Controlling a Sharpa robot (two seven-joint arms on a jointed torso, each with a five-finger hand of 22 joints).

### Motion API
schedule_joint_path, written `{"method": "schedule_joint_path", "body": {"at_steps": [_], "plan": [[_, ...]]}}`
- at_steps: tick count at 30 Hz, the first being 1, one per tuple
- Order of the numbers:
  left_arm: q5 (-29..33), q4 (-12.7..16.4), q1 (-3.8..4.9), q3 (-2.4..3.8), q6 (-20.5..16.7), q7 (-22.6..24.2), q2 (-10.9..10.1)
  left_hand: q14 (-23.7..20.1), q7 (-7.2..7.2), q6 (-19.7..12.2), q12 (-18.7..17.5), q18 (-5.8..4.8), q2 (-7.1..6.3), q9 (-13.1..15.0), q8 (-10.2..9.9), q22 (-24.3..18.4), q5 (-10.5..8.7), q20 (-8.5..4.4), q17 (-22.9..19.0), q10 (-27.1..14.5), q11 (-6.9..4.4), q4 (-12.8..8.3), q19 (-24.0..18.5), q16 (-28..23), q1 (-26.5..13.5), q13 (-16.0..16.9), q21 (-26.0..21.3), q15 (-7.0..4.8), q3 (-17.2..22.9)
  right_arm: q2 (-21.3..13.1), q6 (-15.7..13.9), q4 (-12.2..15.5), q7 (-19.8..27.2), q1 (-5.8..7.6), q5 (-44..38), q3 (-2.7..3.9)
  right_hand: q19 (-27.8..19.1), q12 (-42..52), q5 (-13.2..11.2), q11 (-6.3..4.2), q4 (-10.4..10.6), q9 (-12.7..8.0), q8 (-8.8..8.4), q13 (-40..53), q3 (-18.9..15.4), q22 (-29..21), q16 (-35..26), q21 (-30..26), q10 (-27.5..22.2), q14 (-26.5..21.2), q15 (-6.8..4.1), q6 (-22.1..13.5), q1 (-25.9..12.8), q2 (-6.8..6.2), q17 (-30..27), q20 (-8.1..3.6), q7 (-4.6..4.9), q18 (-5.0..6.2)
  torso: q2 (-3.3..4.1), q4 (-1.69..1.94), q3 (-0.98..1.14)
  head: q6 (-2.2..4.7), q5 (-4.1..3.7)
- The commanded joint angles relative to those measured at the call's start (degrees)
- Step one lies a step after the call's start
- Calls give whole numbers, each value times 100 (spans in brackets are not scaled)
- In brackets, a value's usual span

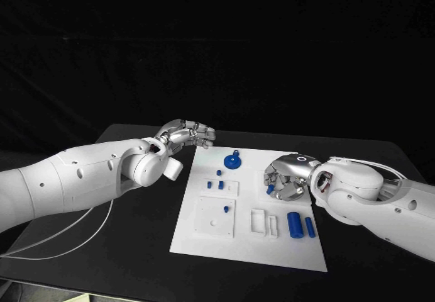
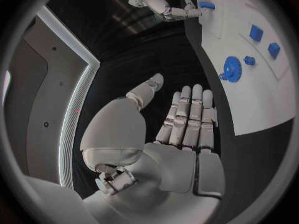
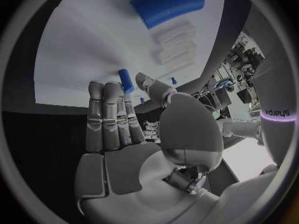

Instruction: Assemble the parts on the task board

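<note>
Head view: white task board (image 1: 237, 251) lies at centre of the black surface (image 1: 136, 264). Left hand (image 1: 186, 134) hangs at about 11 o'clock from the board's middle, just off the board's far left corner, over the dark surface. Left wrist view shows its fingers (image 2: 187, 117) straight and side by side, thumb set apart, nothing held.

Right hand (image 1: 286, 177) sits over the board's right side, at about 2 o'clock from the board's middle. A small blue peg (image 1: 270, 187) shows at its fingertips; in the right wrist view the same peg (image 3: 126, 80) lies between thumb tip and fingertips, but it is not yet pinched there, other fingers (image 3: 102, 117) extended.

Parts on the board: blue gear (image 1: 233, 162) at 12 o'clock near the far edge; two small blue blocks (image 1: 215, 185) just nearer than it, at 10 o'clock; large blue cylinder (image 1: 295, 224) and a thinner blue rod (image 1: 310, 227) side by side at 4 o'clock, close to the right edge. White raised slots (image 1: 264, 222) sit just left of the cylinder; a square white plate (image 1: 215, 216) at 8 o'clock.
</note>
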Motion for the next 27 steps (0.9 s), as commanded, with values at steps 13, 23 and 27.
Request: {"method": "schedule_joint_path", "body": {"at_steps": [13,23,27], "plan": [[16,6,7,3,76,51,4,1,-2,-46,21,108,-15,-12,29,8,-19,5,9,-34,19,18,20,-19,-33,-11,-41,9,-21,47,-393,-43,-226,-48,-388,-1,310,385,-26,-232,168,263,341,241,375,173,321,266,545,215,-237,493,37,248,193,-181,-228,223,1,5,-4,-22,6],[16,-7,7,3,78,55,10,2,-2,-47,21,109,-13,-13,31,10,-19,5,12,-33,19,17,20,-22,-31,-14,-43,9,-20,14,-771,27,-184,-58,-489,2,392,459,-27,-270,148,393,399,344,537,215,382,324,576,266,-275,519,148,203,249,-243,-250,223,0,6,-1,-20,17],[16,-18,7,3,78,59,12,2,-2,-48,21,109,-13,-13,32,11,-19,5,13,-34,19,18,21,-23,-32,-15,-44,9,-21,-14,-945,100,-163,-57,-501,24,415,474,-27,-277,158,422,411,367,548,223,392,338,583,282,-282,524,170,190,259,-254,-254,223,-1,4,0,-19,16]]}}
